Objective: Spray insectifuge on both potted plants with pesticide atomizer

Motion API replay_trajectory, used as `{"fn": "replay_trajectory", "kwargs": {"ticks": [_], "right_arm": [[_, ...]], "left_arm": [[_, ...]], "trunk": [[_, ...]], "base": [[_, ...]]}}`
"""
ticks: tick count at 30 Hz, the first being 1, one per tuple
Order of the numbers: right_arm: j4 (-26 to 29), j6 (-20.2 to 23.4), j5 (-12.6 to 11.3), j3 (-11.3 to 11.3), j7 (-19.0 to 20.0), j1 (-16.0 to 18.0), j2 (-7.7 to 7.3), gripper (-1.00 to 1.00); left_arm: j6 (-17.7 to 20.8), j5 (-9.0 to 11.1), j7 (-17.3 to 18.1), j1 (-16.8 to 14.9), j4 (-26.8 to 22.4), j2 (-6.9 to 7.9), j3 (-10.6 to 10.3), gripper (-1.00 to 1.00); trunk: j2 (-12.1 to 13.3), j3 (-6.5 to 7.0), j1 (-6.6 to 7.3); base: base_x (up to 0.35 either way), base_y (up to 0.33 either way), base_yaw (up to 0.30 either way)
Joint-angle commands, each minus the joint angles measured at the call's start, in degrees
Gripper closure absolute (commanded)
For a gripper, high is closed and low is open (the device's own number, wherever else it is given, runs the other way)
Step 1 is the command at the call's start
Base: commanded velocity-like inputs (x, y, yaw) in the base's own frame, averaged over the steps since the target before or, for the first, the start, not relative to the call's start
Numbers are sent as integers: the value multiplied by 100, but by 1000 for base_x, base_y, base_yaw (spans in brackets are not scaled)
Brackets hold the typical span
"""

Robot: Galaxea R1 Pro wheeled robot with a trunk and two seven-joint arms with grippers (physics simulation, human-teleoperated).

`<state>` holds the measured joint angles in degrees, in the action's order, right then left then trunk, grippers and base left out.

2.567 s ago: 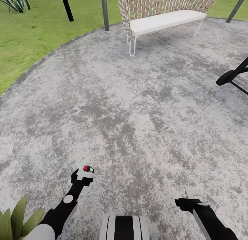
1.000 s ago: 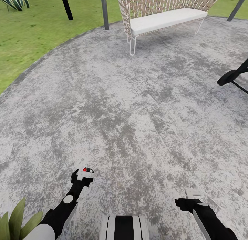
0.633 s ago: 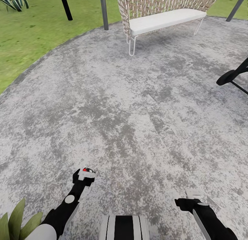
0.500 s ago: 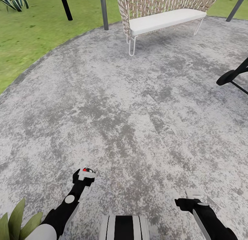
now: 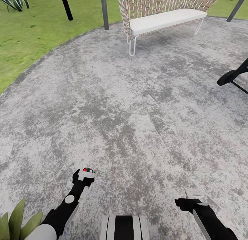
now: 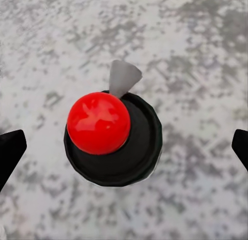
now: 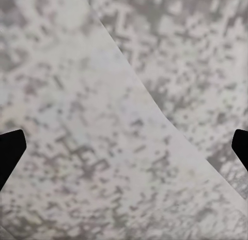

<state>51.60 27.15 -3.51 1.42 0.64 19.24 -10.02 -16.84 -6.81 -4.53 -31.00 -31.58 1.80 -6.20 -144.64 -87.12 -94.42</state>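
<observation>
Facing open gravel patio [image 5: 137, 112]; lawn [image 5: 34, 36] edges upper left, bench [image 5: 162, 19] ahead. My left gripper [image 5: 84, 173] is open around the atomizer [image 6: 111, 139]; right gripper [image 5: 193, 196] spread, empty.

Bench [image 5: 165, 21] behind patio [image 5: 137, 112], lawn [image 5: 38, 40] left.

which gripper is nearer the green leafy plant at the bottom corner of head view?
Left. The left gripper sits just up and inward of the green pointed-leaf plant beside the left arm; the right gripper is across the robot's body over the grey gravel patio.
</observation>
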Motion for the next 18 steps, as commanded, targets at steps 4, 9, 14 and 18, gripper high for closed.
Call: {"fn": "replay_trajectory", "kwargs": {"ticks": [4, 9, 14, 18], "right_arm": [[8, 30, -36, 7, 7, 0, 0, -100], [8, 28, -36, 7, 7, 0, 0, -100], [8, 30, -36, 7, 7, 0, 0, -100], [8, 27, -36, 7, 7, 0, 0, -100]], "left_arm": [[-13, -58, -48, -2, 1, 5, -23, -100], [-13, -58, -48, -2, -4, 5, -22, -100], [-13, -58, -48, -2, -11, 5, -16, -100], [-13, -58, -48, -2, -14, 5, -13, -100]], "trunk": [[-1, -3, 1], [-1, -8, 1], [-1, -15, 1], [-1, -16, 1]], "base": [[0, 0, 1], [0, 0, 25], [0, 0, 35], [0, 0, 4]]}}
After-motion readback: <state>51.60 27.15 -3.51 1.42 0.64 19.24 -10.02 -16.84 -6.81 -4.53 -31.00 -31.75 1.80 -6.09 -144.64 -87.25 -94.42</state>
